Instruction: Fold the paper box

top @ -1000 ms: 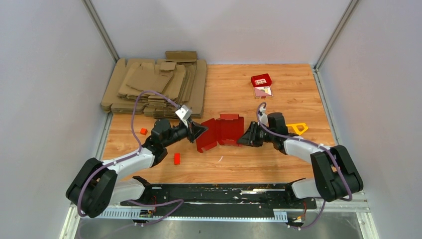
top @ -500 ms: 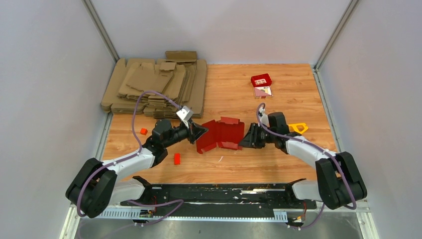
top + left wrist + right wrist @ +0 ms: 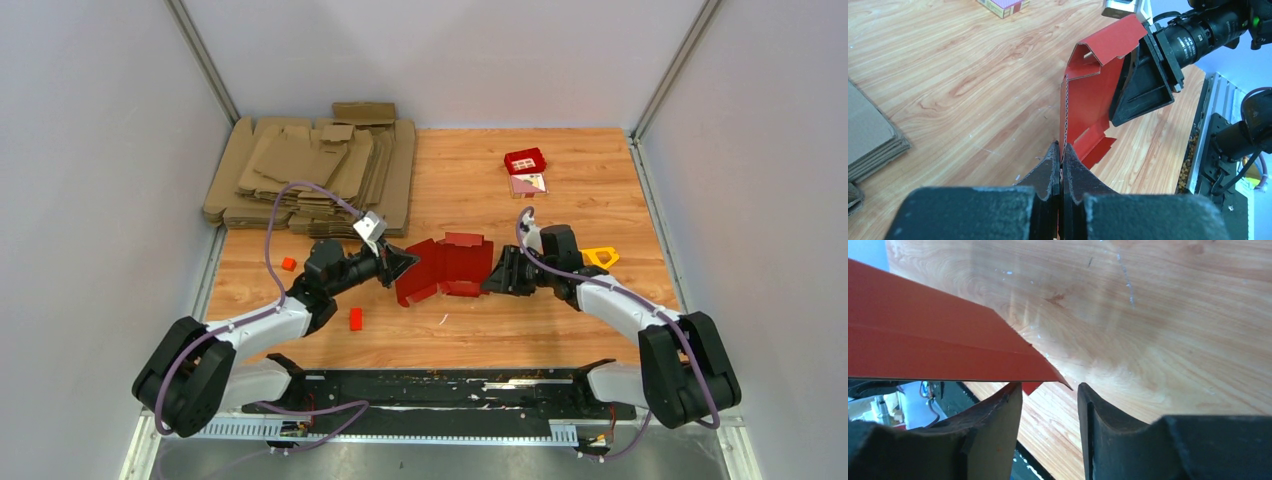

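The paper box (image 3: 447,266) is plain red card, partly folded, standing on the wooden table between my two grippers. My left gripper (image 3: 404,263) is shut on its left edge; in the left wrist view (image 3: 1062,150) the card's edge (image 3: 1083,105) runs up from between the closed fingers. My right gripper (image 3: 493,277) is open at the box's right side. In the right wrist view (image 3: 1048,390) a red panel (image 3: 938,347) lies just above the left fingertip (image 3: 1010,392), with nothing between the fingers.
A stack of brown cardboard sheets (image 3: 310,170) lies at the back left. A small red patterned tile on a card (image 3: 525,165) sits at the back right. A yellow piece (image 3: 600,257) lies by the right arm. Small orange blocks (image 3: 355,318) lie near the left arm.
My right gripper has moved slightly and opened wider at the box's right side, and the box has kept much the same shape. The left gripper has stayed in place holding the card.
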